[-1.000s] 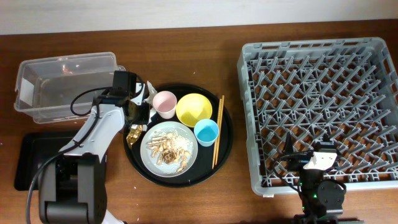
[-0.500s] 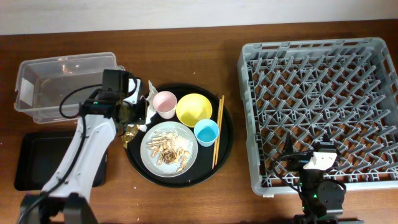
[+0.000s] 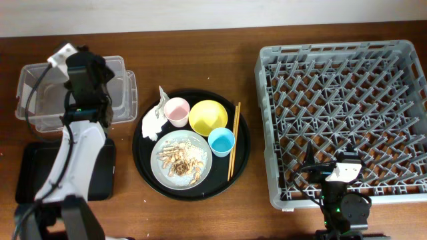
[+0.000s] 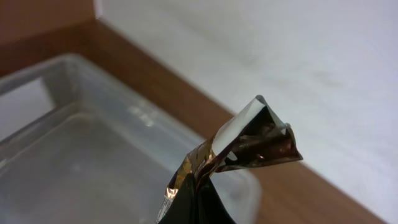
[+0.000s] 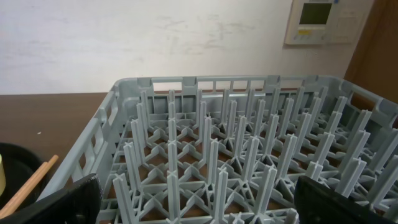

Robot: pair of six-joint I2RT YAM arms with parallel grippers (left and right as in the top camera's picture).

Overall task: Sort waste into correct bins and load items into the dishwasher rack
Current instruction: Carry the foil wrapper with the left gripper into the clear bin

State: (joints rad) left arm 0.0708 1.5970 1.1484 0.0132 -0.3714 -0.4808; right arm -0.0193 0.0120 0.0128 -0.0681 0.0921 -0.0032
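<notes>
Sorting waste: left gripper [image 4: 198, 210] pinched tight on foil wrapper [image 4: 245, 140], clear tub [image 4: 74, 155] just below. Next, likely: spread jaws, drop wrapper inside tub walls. Right gripper [image 5: 196, 202] spread wide, empty, dishwasher rack [image 5: 249, 143] directly ahead.

Looks like a plain lab or office room; bare white wall [image 5: 124, 43] behind the dishwasher rack [image 5: 217, 81]; control panel [image 5: 318, 22] mounted above it; wooden table [image 3: 200, 60] beneath.
</notes>
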